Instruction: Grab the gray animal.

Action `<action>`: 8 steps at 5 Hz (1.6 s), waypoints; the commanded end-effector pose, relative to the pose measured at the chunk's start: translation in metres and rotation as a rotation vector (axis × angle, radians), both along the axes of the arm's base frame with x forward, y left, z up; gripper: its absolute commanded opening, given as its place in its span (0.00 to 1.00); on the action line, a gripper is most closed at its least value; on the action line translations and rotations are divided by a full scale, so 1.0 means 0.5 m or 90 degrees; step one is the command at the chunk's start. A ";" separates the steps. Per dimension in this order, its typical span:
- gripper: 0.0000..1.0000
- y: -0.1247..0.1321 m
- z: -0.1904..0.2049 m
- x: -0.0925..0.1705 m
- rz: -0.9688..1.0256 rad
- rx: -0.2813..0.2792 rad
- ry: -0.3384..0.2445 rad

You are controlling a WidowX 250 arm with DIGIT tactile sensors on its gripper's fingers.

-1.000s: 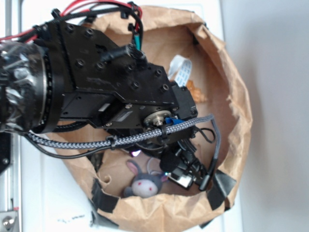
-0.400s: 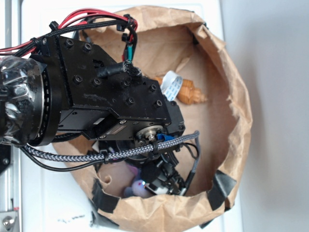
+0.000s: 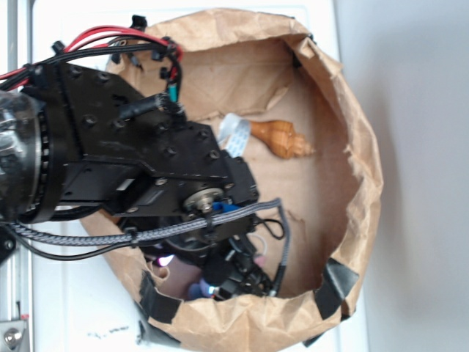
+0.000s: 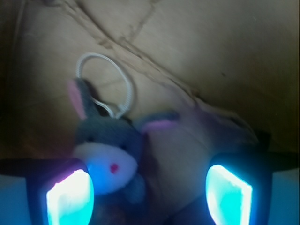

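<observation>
Wrist view: gray plush donkey (image 4: 110,147) on the paper bag floor (image 4: 211,61), head just inside my left glowing pad (image 4: 69,199). My gripper (image 4: 149,197) spread wide, holding nothing. Item judged light, soft, squashy; best pinched across the head or body, not the white loop (image 4: 105,82).

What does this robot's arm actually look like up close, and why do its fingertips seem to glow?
The arm is boxy matte black, studded with screws, with a round metal hub at one joint. Red and black wires run along the top; a braided gray cable, cinched with zip ties, loops underneath. In the wrist view, the gripper has two dark fingers with pads glowing bright cyan-white. Why they glow can't be told.
</observation>
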State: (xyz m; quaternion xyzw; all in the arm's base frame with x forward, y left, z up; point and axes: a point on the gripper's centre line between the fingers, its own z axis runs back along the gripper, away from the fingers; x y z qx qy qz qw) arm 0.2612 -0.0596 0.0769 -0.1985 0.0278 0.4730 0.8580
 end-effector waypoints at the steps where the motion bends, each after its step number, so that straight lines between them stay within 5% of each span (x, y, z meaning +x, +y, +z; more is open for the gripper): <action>1: 1.00 -0.010 0.009 -0.011 0.017 0.004 -0.043; 2: 1.00 -0.004 0.020 -0.010 0.046 0.012 -0.071; 6: 1.00 -0.004 0.020 -0.010 0.046 0.012 -0.071; 8: 1.00 -0.001 0.032 0.049 0.067 0.010 -0.062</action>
